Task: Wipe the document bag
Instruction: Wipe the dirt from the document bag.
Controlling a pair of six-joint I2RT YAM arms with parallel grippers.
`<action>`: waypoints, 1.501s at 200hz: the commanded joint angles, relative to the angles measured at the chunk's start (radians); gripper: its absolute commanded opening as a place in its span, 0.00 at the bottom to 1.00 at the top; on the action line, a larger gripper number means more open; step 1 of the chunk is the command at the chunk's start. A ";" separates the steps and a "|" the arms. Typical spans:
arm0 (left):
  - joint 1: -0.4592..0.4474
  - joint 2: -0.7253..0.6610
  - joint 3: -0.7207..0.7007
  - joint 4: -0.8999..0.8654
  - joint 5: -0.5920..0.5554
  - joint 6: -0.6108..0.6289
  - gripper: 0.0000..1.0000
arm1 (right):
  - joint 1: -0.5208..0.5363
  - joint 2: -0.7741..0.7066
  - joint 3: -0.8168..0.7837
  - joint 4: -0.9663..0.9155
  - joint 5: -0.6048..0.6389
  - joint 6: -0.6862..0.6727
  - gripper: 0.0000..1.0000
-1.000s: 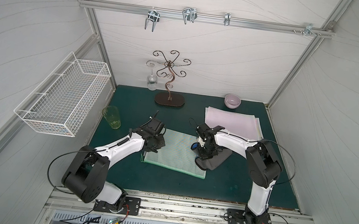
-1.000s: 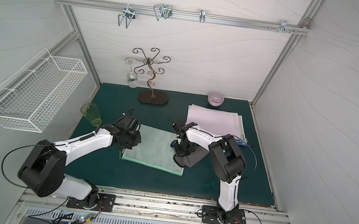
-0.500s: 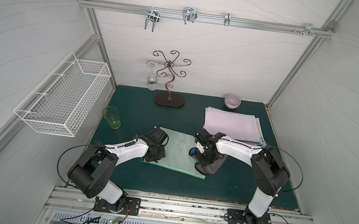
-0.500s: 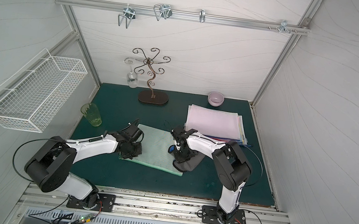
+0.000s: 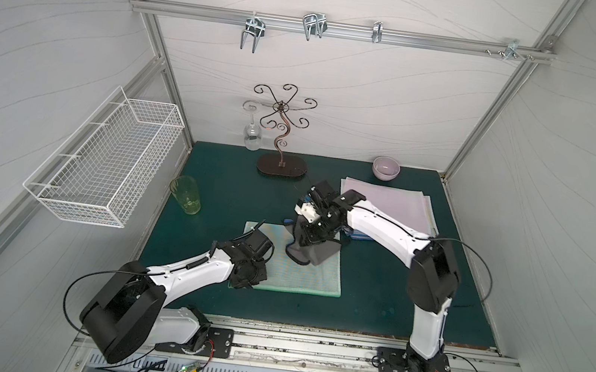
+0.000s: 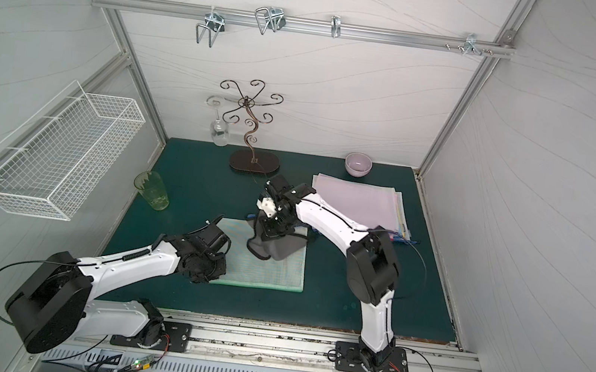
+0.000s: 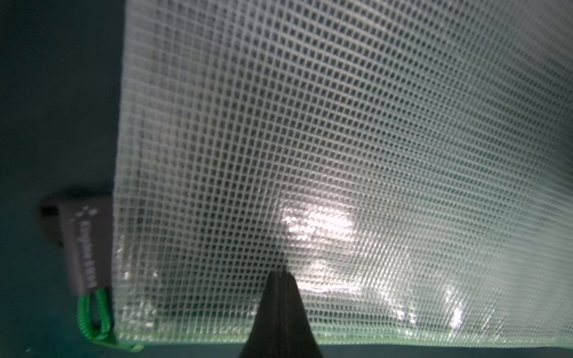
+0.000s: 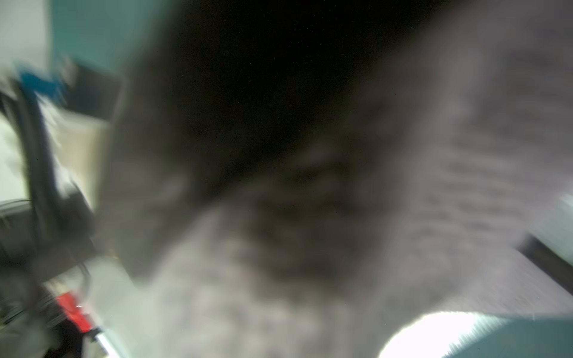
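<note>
Green mat [image 5: 369, 313] between white walls, with the document bag [image 5: 300, 277] flat near its middle.
The left gripper [image 7: 283, 276], pinched closed, presses its tips on the mesh just inside the bag's green-trimmed edge, near the corner with the grey tab. The right gripper [image 5: 311, 235] clamps a grey cloth [image 5: 312, 255] draped over the bag's far edge. Bare mat lies in front of the bag and on the right arm's side, and a paper stack [image 5: 387, 206] sits near the far corner.
</note>
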 commanded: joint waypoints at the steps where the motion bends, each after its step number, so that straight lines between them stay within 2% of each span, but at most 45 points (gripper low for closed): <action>1: -0.002 -0.035 -0.012 -0.049 -0.026 -0.041 0.00 | 0.028 0.191 0.143 0.017 -0.220 0.053 0.00; 21: -0.002 -0.046 -0.026 -0.035 -0.025 -0.049 0.00 | 0.066 0.320 0.298 0.044 -0.342 0.077 0.00; 36: -0.001 -0.056 -0.048 -0.009 -0.018 -0.065 0.00 | 0.090 0.391 0.358 0.107 -0.428 0.128 0.00; 62: -0.002 -0.056 -0.052 -0.019 -0.029 -0.067 0.00 | 0.084 0.490 0.444 0.031 -0.344 0.128 0.00; 84: -0.001 -0.049 -0.059 -0.013 -0.030 -0.068 0.00 | 0.020 0.462 0.359 -0.012 -0.142 0.131 0.00; 122: 0.000 -0.029 -0.071 0.015 -0.011 -0.072 0.00 | -0.107 0.323 0.163 -0.139 0.441 0.110 0.00; 136: -0.002 -0.034 -0.066 0.013 -0.014 -0.067 0.00 | -0.114 0.283 0.128 -0.182 0.557 0.066 0.00; 149: -0.001 -0.040 -0.063 0.011 -0.017 -0.062 0.00 | -0.101 0.232 0.079 -0.182 0.501 0.020 0.00; 172: -0.002 -0.039 -0.058 0.020 -0.019 -0.057 0.00 | -0.024 0.189 0.047 -0.174 0.160 -0.036 0.00; 198: -0.001 -0.026 -0.052 0.029 -0.017 -0.050 0.00 | 0.108 0.209 0.058 -0.100 -0.117 0.009 0.00; 218: -0.001 -0.018 -0.049 0.036 -0.014 -0.046 0.00 | 0.150 0.251 0.065 -0.017 -0.224 0.098 0.00; 229: -0.001 -0.013 -0.049 0.039 -0.011 -0.045 0.00 | 0.148 0.265 0.047 -0.001 -0.206 0.128 0.00; 250: -0.001 -0.007 -0.049 0.042 -0.009 -0.038 0.00 | 0.089 0.234 -0.081 -0.020 -0.076 0.155 0.00; 282: 0.000 -0.003 -0.050 0.051 -0.005 -0.027 0.00 | -0.069 0.021 -0.436 -0.024 0.208 0.185 0.00; 300: 0.000 -0.005 -0.051 0.056 -0.004 -0.024 0.00 | -0.122 -0.103 -0.557 -0.052 0.348 0.194 0.00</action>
